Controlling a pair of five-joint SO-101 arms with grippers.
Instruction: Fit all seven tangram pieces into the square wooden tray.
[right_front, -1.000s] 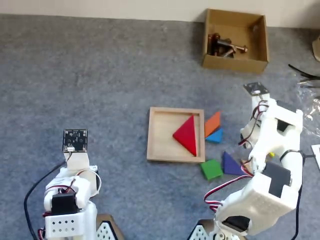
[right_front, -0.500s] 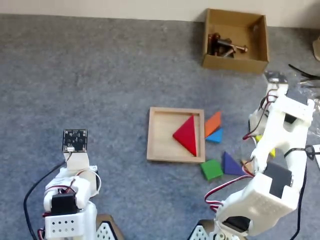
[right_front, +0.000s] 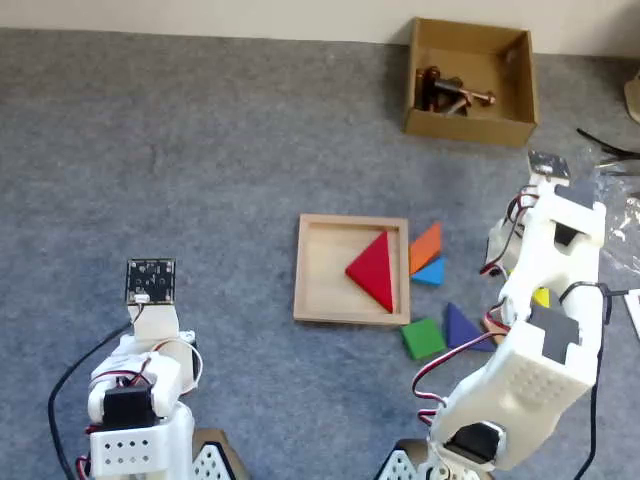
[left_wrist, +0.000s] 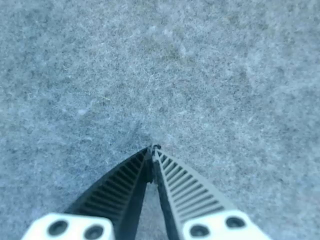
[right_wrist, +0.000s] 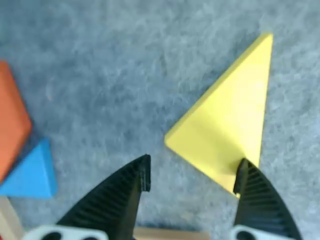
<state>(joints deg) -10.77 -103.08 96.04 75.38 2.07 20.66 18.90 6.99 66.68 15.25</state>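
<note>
The square wooden tray (right_front: 322, 268) lies mid-table with a red triangle (right_front: 373, 268) in its right half. Beside its right wall lie an orange piece (right_front: 425, 245) and a blue triangle (right_front: 430, 271). A green square (right_front: 422, 338) and a purple triangle (right_front: 462, 327) sit off its near right corner. My right gripper (right_wrist: 192, 175) is open just over the carpet, one fingertip (right_wrist: 246, 176) above a corner of the yellow triangle (right_wrist: 230, 125). That yellow triangle (right_front: 541, 297) peeks out from under the right arm. My left gripper (left_wrist: 152, 149) is shut, empty, over bare carpet.
A cardboard box (right_front: 470, 78) holding metal parts stands at the back right. Cables and plastic wrap (right_front: 615, 175) lie at the right edge. The orange piece (right_wrist: 10, 122) and blue triangle (right_wrist: 32, 172) lie off to one side of my right gripper.
The right arm swung away from the tray toward the right and far side, then settled over the yellow triangle. The left arm has not moved.
</note>
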